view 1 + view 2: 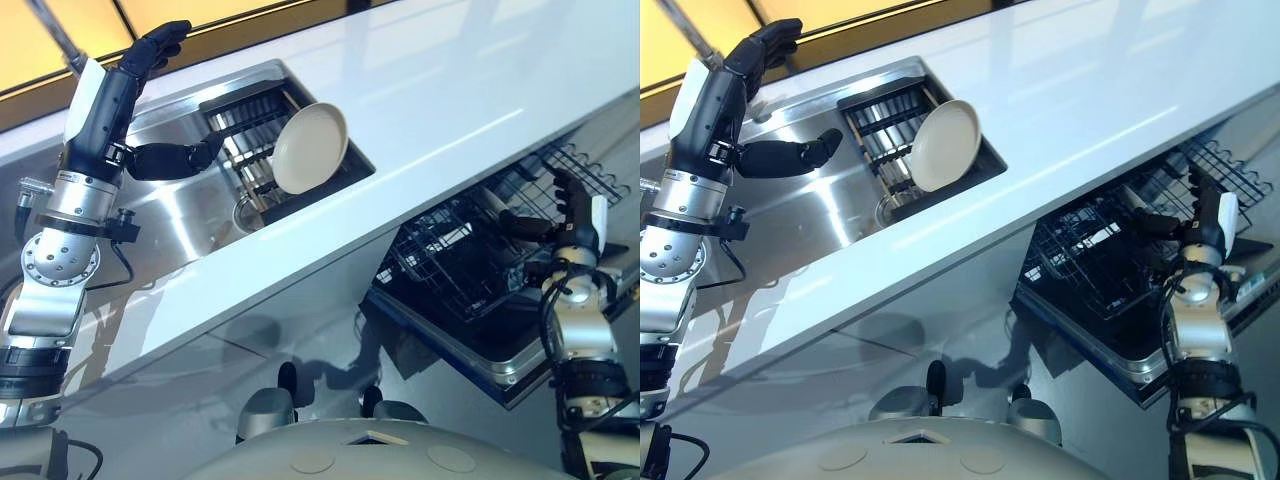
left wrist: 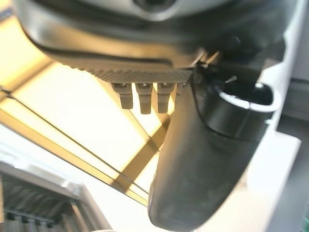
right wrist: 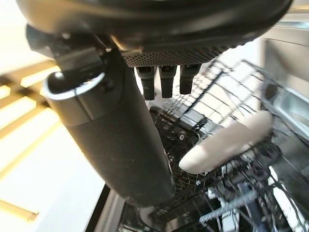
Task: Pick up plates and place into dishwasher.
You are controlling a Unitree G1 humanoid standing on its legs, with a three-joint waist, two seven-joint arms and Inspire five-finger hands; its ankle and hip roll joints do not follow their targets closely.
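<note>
sink point(image 1: 190, 215) basin bare at its near-left part, dark rack point(image 1: 262, 140) fills its right end with cream plate point(image 1: 310, 148) leaning upright there, white table point(image 1: 470, 100) overhangs dishwasher rack point(image 1: 460, 260), plate point(image 3: 227, 142) already among its wires

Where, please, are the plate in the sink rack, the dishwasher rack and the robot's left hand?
plate point(image 1: 310, 147), left eye view, middle of its face.
dishwasher rack point(image 1: 450, 262), left eye view, wire grid.
left hand point(image 1: 120, 85), left eye view, its palm.
</note>
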